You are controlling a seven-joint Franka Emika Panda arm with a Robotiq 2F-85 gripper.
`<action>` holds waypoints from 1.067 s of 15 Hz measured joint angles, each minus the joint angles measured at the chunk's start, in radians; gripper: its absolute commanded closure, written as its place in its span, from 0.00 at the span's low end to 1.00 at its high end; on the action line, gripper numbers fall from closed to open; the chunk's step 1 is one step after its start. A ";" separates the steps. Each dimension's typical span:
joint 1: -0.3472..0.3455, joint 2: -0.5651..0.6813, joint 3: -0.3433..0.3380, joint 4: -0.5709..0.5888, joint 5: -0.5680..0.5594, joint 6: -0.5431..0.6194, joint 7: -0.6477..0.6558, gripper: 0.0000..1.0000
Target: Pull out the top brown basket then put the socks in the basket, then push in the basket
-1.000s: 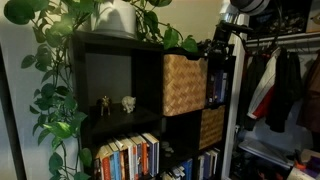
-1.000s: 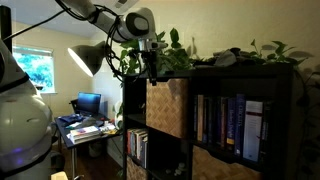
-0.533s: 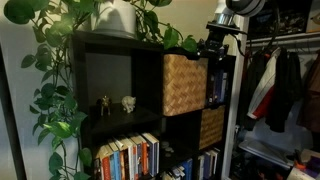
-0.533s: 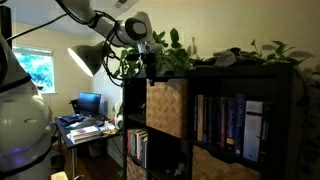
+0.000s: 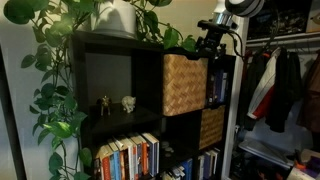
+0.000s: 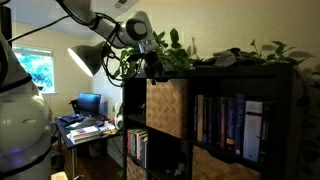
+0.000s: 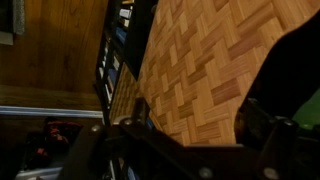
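The top brown basket [image 5: 184, 84], light tan and woven, sits in the upper cubby of a dark shelf unit [image 5: 110, 45]; it also shows in an exterior view [image 6: 167, 106]. My gripper [image 5: 211, 46] hovers open at the basket's upper front corner, level with the shelf top [image 6: 154, 66]. In the wrist view the woven basket front [image 7: 205, 60] fills the middle and upper right of the frame, with my gripper [image 7: 197, 118] open and nothing between its fingers. A grey bundle [image 6: 224, 58], possibly the socks, lies on the shelf top among leaves.
A darker woven basket [image 5: 212, 127] sits in the cubby below. Books [image 6: 228, 122] fill neighbouring cubbies. Trailing plants [image 5: 60, 60] drape over the shelf top and side. Small figurines [image 5: 117, 103] stand in an open cubby. Clothes [image 5: 280, 85] hang beside the shelf.
My gripper has risen slightly along the basket's front toward the shelf top and stays open. The basket has not moved.
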State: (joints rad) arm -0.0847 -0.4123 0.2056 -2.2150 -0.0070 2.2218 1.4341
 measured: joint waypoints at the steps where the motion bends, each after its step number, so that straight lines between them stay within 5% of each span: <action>1: -0.002 0.007 0.000 -0.001 -0.004 0.016 0.030 0.00; 16: 0.008 0.075 -0.003 -0.008 -0.018 0.121 0.120 0.00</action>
State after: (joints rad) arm -0.0770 -0.3377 0.2024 -2.2226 -0.0249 2.3430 1.5539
